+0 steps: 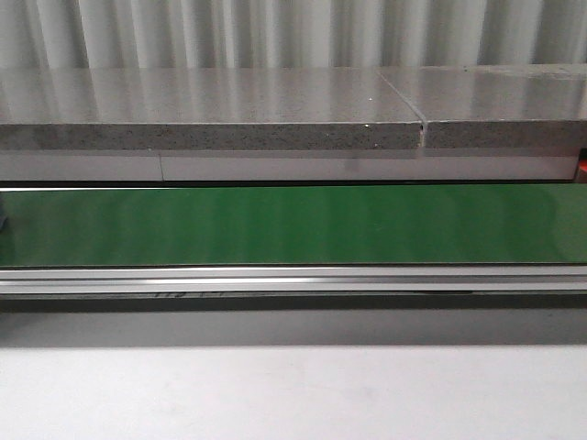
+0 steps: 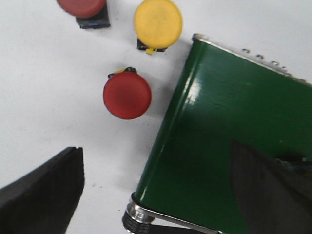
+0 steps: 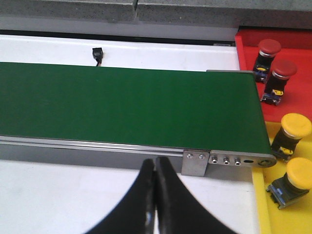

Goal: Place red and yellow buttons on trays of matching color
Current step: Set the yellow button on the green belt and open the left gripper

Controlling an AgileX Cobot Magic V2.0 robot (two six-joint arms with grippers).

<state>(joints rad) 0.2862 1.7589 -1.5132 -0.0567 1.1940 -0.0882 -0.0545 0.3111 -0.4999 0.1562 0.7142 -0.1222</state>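
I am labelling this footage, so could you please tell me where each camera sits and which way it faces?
Front view: looks forward over the white table at the green belt and a grey ledge; no arm shows.
Left wrist view: looks down on one belt end, two red buttons and a yellow button; the left tool is open.
Right wrist view: looks across the belt's other end toward the red tray and yellow tray holding buttons; the right tool is shut.
All views share the belt.

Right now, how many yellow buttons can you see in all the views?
3. One lies on the white table beside the green belt, in the left wrist view. Two rest on the yellow tray. Others may be hidden.
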